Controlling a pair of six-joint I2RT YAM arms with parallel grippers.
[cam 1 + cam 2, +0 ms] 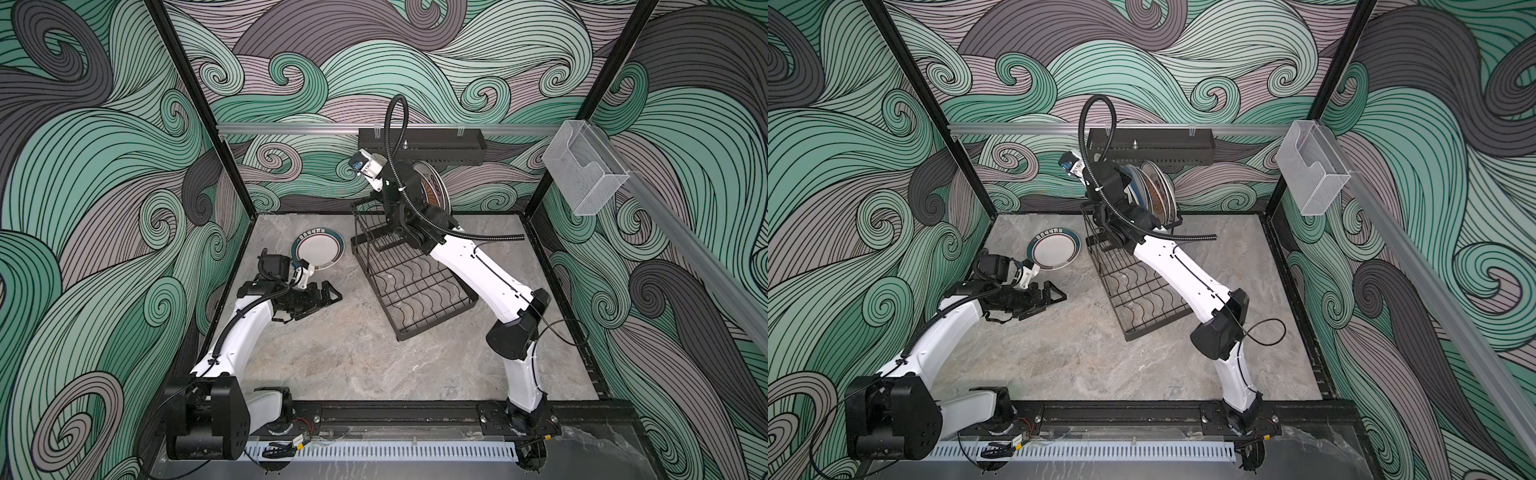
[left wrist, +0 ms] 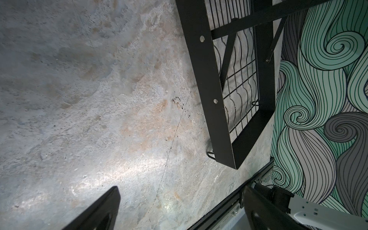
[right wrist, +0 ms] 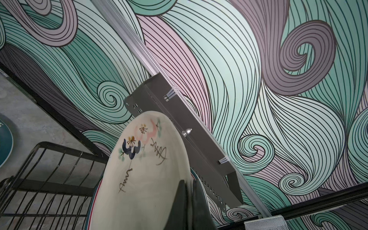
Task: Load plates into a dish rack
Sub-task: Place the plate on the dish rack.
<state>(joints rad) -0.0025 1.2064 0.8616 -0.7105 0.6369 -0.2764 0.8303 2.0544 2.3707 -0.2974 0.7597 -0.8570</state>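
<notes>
Plates point(image 1: 1156, 189) stand on edge in the raised tier of the dish rack point(image 1: 411, 286), where the right gripper point(image 3: 189, 191) pinches the rim of a cream flowered plate point(image 3: 139, 179), while a teal-rimmed plate point(image 1: 321, 248) lies flat on the table point(image 1: 353, 365) near the left gripper point(image 1: 332, 290), its jaws spread wide.

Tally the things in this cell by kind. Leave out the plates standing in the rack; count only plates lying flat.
Flat plate: 1
Dish rack: 1
Black shelf: 1
Clear box: 1
Robot arms: 2
Total: 6
</notes>
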